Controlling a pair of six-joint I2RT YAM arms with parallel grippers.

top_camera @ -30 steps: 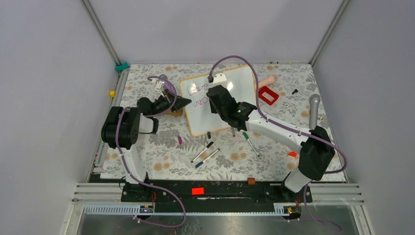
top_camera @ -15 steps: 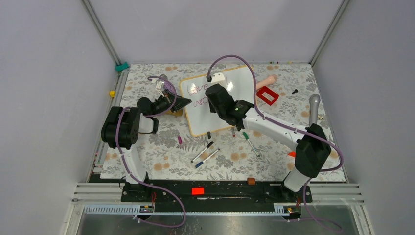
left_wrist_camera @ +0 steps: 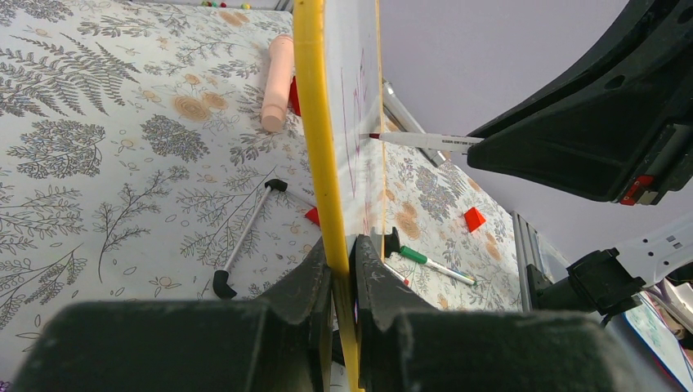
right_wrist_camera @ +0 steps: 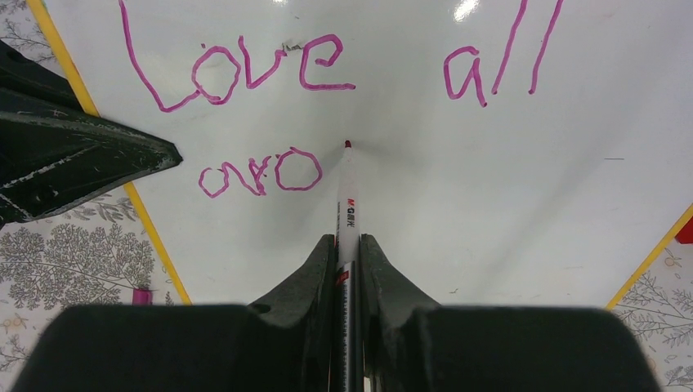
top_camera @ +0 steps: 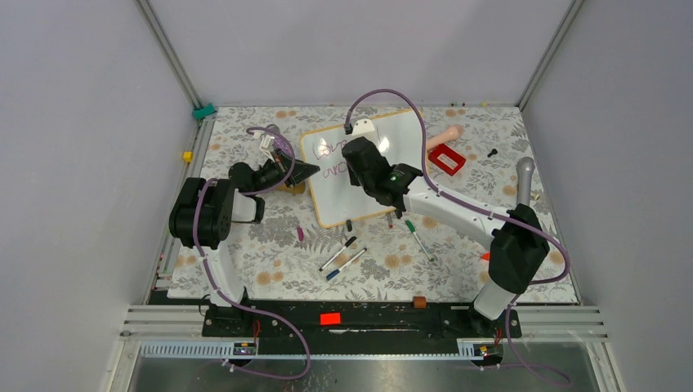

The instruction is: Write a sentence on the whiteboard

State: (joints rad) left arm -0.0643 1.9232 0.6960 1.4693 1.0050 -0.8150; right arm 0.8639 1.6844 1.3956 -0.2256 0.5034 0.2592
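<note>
Floral tablecloth (top_camera: 270, 245) under whiteboard (top_camera: 406, 140); left gripper (left_wrist_camera: 343, 273) pinches its yellow frame; right gripper (right_wrist_camera: 347, 253) clamps marker (right_wrist_camera: 346, 204), tip on board beside sentence (right_wrist_camera: 261, 73) "Love all aro".

Markers (top_camera: 339, 254) on floral table (top_camera: 270, 245)

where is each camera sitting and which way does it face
top external: fixed above and behind the bases, looking down on the table; left arm and right arm show whole.
left wrist: low beside the whiteboard, looking along its edge; left gripper shut on that edge.
right wrist: facing the whiteboard's writing side and the sentence; right gripper shut on the marker.
shared: both wrist views show the marker's tip at the whiteboard.
</note>
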